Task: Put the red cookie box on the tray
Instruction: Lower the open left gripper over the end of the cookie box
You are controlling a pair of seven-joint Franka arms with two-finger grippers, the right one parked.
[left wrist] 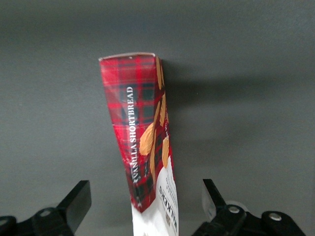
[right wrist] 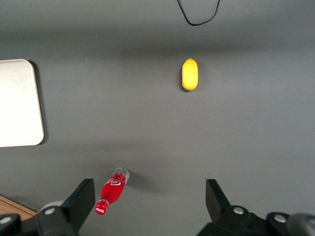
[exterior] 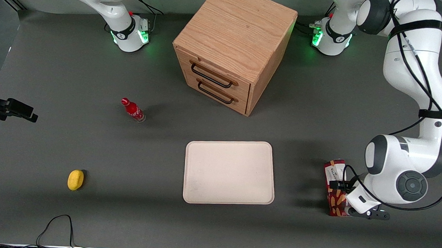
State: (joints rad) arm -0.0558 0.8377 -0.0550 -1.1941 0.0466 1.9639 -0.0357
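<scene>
The red cookie box [exterior: 334, 176] stands on its long narrow side on the dark table, toward the working arm's end, beside the tray and apart from it. In the left wrist view the red cookie box [left wrist: 135, 108] shows its tartan side and white label and rests on the table. My left gripper [exterior: 340, 186] is above its middle. The gripper [left wrist: 145, 189] is open, one finger on each side of the box with a gap on both sides. The cream-white tray [exterior: 228, 172] lies flat with nothing on it, also seen as the tray [right wrist: 17, 103].
A wooden two-drawer cabinet [exterior: 233, 46] stands farther from the front camera than the tray. A small red bottle [exterior: 132, 110] and a yellow object [exterior: 75, 179] sit toward the parked arm's end. A black cable [exterior: 56, 225] loops at the near table edge.
</scene>
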